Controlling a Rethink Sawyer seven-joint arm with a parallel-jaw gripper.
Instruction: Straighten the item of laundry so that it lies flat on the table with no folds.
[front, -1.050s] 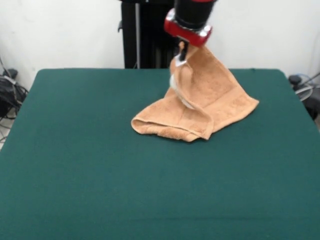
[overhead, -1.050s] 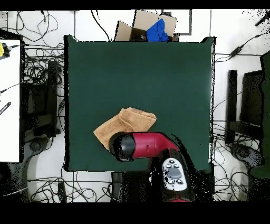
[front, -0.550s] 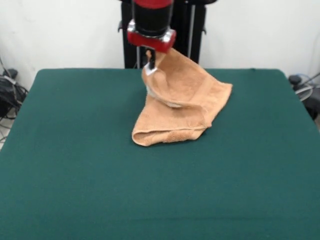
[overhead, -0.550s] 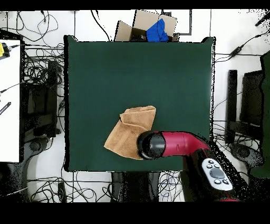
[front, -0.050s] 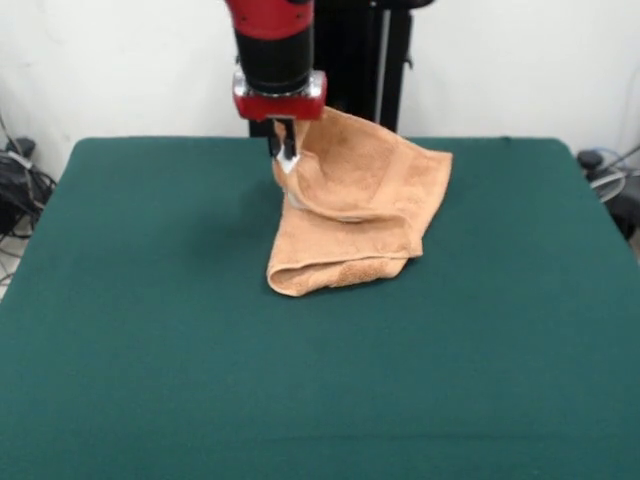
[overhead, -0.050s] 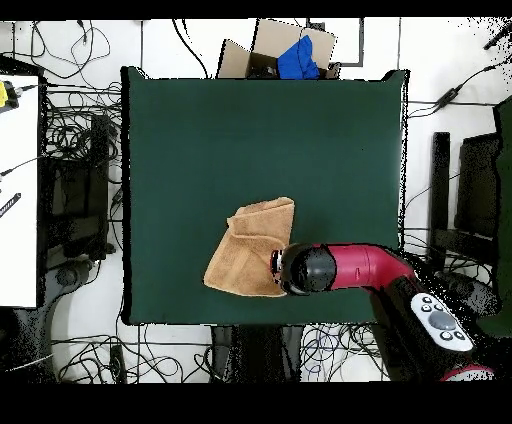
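**Op A:** From my console, the pincer is pinching 1 raised edge of the towel, near a corner as far as I can judge. That edge is lifted off the tabletop.

**Op B:** Which way does the rest lie from the pincer?

**Op A:** In the front view the cloth hangs down and away to the picture's right of the pincer, and toward the camera. The lower part rests on the felt, doubled over itself with a rolled fold at its near edge. In the overhead view the towel sits just beside the arm's wrist, on its picture-left, close to the tabletop's edge nearest the base.

**Op B:** Anything in the way?

**Op A:** Nothing else on the felt around the towel. A cardboard box and cables lie on the floor, well apart from the towel.

**Op B:** So the pull?

**Op A:** I'd judge it must go away from the resting fold, to draw the 2 layers apart. Too high a lift could just drag the whole bundle.
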